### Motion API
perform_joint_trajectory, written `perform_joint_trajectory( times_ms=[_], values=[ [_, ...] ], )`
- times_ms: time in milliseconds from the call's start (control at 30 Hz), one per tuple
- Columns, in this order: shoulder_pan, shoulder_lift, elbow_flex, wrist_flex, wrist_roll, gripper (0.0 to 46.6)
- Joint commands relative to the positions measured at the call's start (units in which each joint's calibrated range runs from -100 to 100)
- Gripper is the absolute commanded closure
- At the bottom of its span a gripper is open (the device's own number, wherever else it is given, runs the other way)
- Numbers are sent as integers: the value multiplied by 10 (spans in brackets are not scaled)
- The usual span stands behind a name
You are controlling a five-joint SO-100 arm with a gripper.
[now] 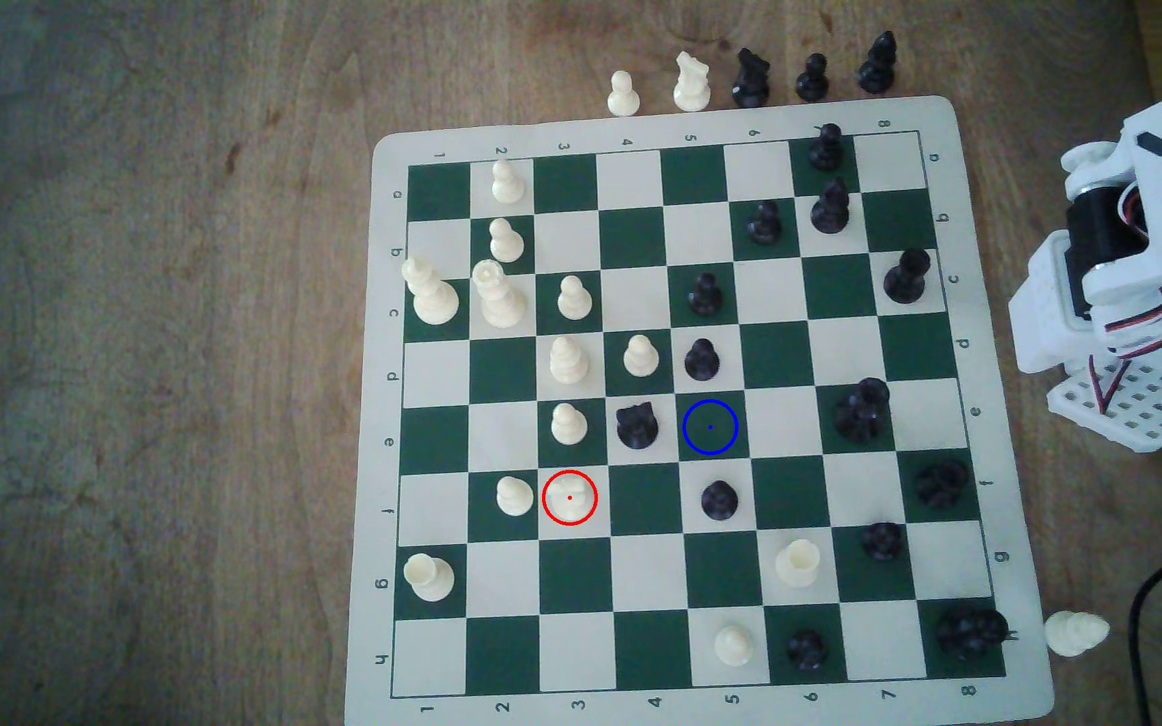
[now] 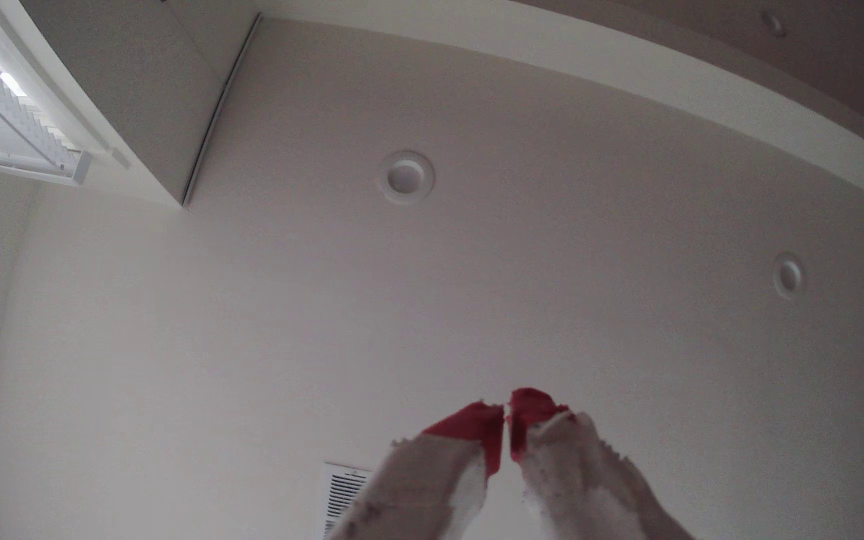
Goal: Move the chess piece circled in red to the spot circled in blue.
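The cream-white plastic chess piece with a round base and blocky horse-head top point(image 1: 570, 494) stands upright on a light square inside a thin red ring, in the row lettered f and the column numbered 3 of the green-and-cream roll-up chessboard point(image 1: 1004, 391) that lies on the brown wooden table point(image 1: 145, 349). Just beside it, toward the exterior view's left, stands a cream ball-headed pawn point(image 1: 514, 495) on a dark square, and another cream pawn point(image 1: 568, 423) stands on the square directly above the ringed piece in that view. The dark green square marked by a thin blue ring with a blue centre dot point(image 1: 709, 426) lies one row up and two columns toward the exterior view's right of the ringed piece, and it bears no piece. A black piece of similar horse-head shape point(image 1: 637, 424) stands on the square between that ringed square and the cream pawn in row e. The white plastic robot arm with red and black wires point(image 1: 1137, 279) sits off the board at the exterior view's right edge, well apart from the ringed piece. In the wrist view the gripper point(image 2: 507, 415) points up at a pale ceiling with round recessed lights point(image 2: 406, 176), its red-tipped white fingers point(image 2: 474, 428) drawn together so that the tips nearly touch, with nothing held between them.
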Motion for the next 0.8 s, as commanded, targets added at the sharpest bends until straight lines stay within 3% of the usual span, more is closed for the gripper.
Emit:
perform_joint_trajectory(
  times_ms=[0,167,367,500,767],
  values=[
    [-2,1,11,-13,1,464],
    [2,1,11,91,1,464],
    [6,1,-32,407,-3,464],
    [1,1,-68,519,-3,464],
    [34,1,-170,887,-3,464]
  ],
)
